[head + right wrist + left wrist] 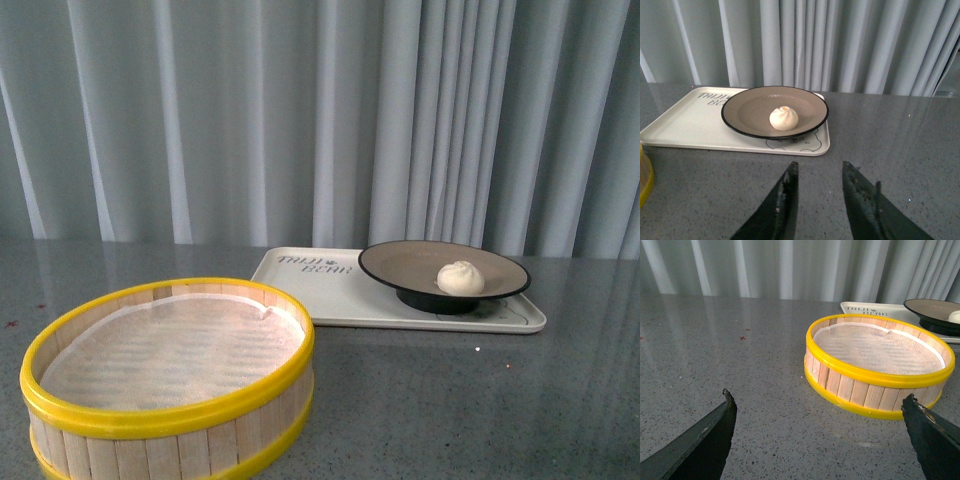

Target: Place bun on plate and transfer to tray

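The cream-white bun lies on the brown black-rimmed plate, which stands on the cream tray at the back right of the table. They also show in the right wrist view: bun, plate, tray. My right gripper is open and empty over the bare table, short of the tray's near edge. My left gripper is open wide and empty, low over the table beside the steamer basket. Neither gripper shows in the front view.
A round wooden steamer basket with yellow rims and a white liner stands at the front left; it also shows in the left wrist view. The table is grey speckled stone. Grey curtains hang behind it.
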Controlling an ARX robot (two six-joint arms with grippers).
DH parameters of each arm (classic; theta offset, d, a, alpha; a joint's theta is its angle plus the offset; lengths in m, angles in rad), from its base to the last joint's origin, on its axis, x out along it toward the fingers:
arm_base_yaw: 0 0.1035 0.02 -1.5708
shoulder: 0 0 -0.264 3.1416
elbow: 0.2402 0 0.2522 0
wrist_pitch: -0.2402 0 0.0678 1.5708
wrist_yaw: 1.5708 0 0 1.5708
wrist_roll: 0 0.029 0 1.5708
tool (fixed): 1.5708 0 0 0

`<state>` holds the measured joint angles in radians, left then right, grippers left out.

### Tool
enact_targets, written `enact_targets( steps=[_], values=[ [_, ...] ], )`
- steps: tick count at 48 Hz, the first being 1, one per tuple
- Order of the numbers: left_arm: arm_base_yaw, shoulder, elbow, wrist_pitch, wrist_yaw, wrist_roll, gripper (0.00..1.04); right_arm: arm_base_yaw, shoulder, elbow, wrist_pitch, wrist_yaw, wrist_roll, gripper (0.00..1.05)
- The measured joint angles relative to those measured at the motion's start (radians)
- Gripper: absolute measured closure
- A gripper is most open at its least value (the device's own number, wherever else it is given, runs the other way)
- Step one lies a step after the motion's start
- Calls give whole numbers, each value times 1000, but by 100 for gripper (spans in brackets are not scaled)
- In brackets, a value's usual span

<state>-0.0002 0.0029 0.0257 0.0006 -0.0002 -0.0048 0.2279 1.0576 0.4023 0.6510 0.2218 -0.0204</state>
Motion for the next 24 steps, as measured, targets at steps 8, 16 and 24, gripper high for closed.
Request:
enact_targets(
  steps=[8,16,24],
  values=[
    [0,0,0,0,0,0,7,-53,-96,-118,14,-57,2,103],
    [0,0,0,0,0,0,7,-105,-209,-218,5,-105,8,103],
    [0,0,0,0,0,0,7,-137,-302,-277,-30,-135,9,103]
  ],
)
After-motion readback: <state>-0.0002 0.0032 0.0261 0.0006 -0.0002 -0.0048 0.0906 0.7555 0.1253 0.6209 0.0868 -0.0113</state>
